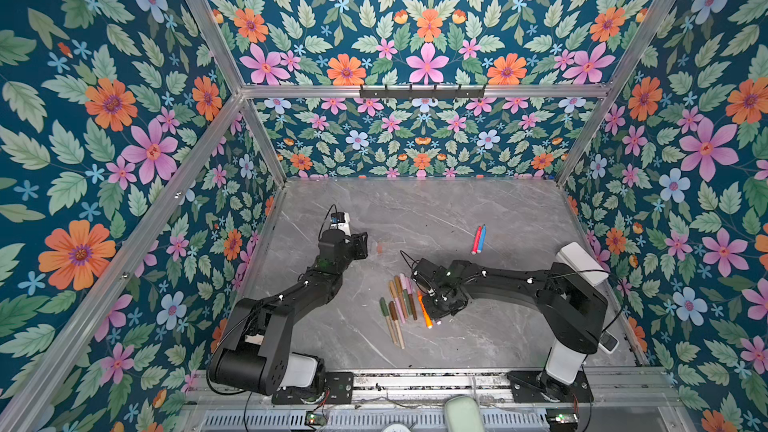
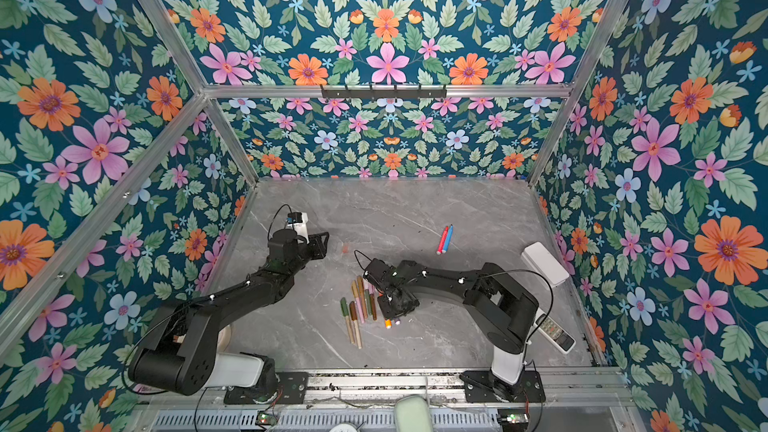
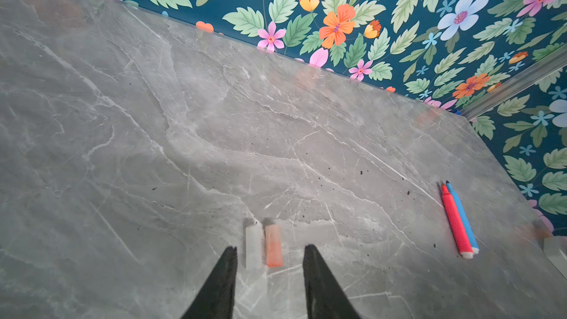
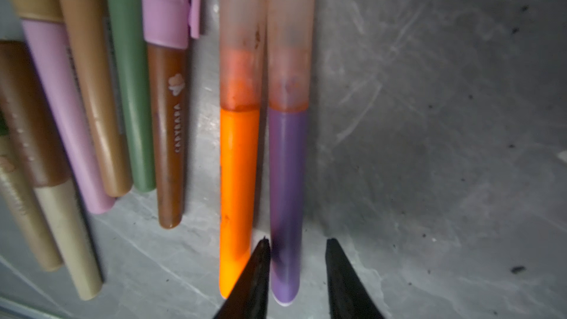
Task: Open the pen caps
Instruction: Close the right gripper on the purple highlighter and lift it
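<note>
Printed lengthwise in white capitals on a brown pen (image 4: 170, 136): "CAPYBARA", just below a small white emblem (image 4: 177, 84). Seen from the right wrist, among the muted pens lying toward the front middle of the desk (image 1: 457, 209). Dark print along the pink pen (image 4: 61, 102) nearby, too blurred to read. Label (image 1: 337, 221) on the left arm's camera, too small to read.

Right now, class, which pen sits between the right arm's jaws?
The purple pen: the jaws straddle its barrel, one on each side, while the orange pen lies just outside them.
</note>
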You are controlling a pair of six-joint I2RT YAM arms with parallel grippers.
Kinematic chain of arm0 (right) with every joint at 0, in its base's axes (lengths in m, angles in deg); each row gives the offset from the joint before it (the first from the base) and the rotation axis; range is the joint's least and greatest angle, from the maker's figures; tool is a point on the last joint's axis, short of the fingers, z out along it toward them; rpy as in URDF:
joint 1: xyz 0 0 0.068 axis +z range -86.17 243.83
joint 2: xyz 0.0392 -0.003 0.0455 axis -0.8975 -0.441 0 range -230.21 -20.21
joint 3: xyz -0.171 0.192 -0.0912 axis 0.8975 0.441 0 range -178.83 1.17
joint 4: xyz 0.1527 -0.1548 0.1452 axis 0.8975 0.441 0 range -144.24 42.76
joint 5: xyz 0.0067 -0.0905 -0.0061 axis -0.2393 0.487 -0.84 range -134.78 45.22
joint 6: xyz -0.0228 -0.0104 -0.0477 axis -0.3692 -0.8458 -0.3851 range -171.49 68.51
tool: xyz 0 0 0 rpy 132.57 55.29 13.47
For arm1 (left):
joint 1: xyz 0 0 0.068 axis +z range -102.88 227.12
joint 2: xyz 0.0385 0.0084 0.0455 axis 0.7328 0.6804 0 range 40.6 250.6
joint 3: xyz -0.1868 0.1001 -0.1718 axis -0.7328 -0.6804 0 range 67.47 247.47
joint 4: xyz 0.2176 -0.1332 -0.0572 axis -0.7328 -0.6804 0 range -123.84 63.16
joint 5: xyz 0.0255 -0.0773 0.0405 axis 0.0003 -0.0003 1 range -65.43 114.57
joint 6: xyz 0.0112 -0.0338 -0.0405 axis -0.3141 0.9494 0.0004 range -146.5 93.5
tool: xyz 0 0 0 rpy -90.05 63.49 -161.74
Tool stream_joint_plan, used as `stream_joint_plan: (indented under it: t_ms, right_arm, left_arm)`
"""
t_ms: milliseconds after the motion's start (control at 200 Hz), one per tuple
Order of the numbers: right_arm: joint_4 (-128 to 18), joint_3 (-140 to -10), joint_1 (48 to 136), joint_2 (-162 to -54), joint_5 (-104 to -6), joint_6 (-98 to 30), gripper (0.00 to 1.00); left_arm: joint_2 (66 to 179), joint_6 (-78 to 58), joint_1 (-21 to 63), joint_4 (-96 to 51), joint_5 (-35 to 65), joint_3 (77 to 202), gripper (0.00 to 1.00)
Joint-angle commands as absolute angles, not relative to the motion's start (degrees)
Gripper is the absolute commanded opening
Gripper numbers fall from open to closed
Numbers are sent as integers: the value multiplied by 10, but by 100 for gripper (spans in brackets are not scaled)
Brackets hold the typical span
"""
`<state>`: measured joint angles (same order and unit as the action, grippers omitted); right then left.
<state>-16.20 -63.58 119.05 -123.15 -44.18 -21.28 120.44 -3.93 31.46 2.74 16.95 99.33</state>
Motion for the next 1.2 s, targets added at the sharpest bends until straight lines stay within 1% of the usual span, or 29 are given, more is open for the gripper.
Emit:
stream_joint_plan:
  t_ms: [0,245,280,355,385,465,585,730,850,950,985,1095,1195]
  right_arm:
    - [-138,-639,1192,-1235,-415,-198,32]
    - [-142,-640,1192,-1249,-420,-198,30]
    - [-142,-640,1192,-1252,-421,-197,28]
    - [-140,-642,1192,-1257,-418,-196,27]
    - [-139,-643,1192,-1261,-416,-195,24]
    - [-134,-643,1193,-1267,-406,-192,23]
    - [-127,-640,1192,-1272,-384,-185,17]
    - [-116,-629,1186,-1240,-348,-186,11]
    - [-121,-603,1151,-1193,-347,-203,11]
    - [-132,-583,1117,-1158,-354,-223,11]
    - [-138,-578,1108,-1126,-363,-231,11]
    - [-180,-561,1087,-1071,-423,-259,11]
    - [-209,-556,1080,-1035,-449,-277,11]
  left_arm:
    - [1206,-42,315,29,166,996,39]
    - [1208,-42,315,28,165,997,40]
    - [1208,-40,315,29,165,997,40]
    - [1208,-41,315,28,164,997,40]
    - [1208,-41,315,28,164,997,40]
    - [1208,-41,315,28,164,997,40]
    - [1209,-38,315,28,158,999,40]
    - [1218,-33,315,29,142,1004,40]
    - [1232,-30,310,24,124,1014,41]
    - [1241,-14,297,40,80,1020,41]
    - [1249,0,294,57,55,1021,41]
    - [1279,68,278,101,-17,1036,40]
    - [1302,140,263,164,-72,1043,41]
